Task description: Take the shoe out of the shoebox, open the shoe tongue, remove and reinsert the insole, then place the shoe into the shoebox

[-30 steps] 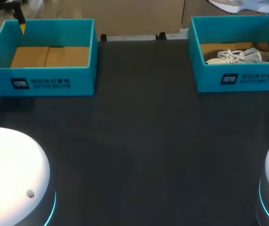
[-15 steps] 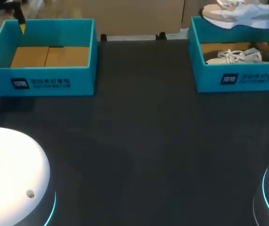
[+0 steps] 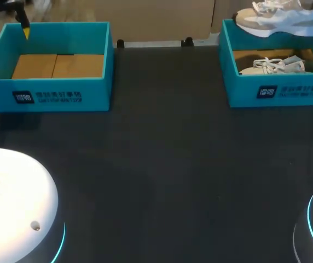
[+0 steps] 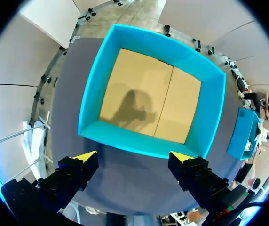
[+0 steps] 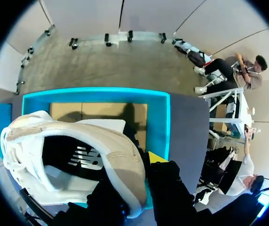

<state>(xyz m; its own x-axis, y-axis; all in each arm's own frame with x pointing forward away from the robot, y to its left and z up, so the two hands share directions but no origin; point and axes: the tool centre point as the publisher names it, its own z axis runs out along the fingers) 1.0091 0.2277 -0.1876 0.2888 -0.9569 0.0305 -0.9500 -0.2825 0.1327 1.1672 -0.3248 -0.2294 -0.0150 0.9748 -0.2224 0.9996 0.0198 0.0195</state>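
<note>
A white and beige shoe hangs over the back wall of the right teal shoebox, and a second pale shoe lies inside that box. In the right wrist view my right gripper is shut on the hanging shoe at its heel collar, with one yellow fingertip showing beside it. The right shoebox lies below. My left gripper stands open above the near wall of the left teal shoebox, which holds only its cardboard floor. Its yellow tips show at that box's far left corner.
The left shoebox stands at the table's back left and the right one at the back right, with dark tabletop between and in front of them. My arms' white bases fill the near corners.
The held shoe has come further into the head view from the far edge, to above the right box's back wall. The left gripper has stayed still.
</note>
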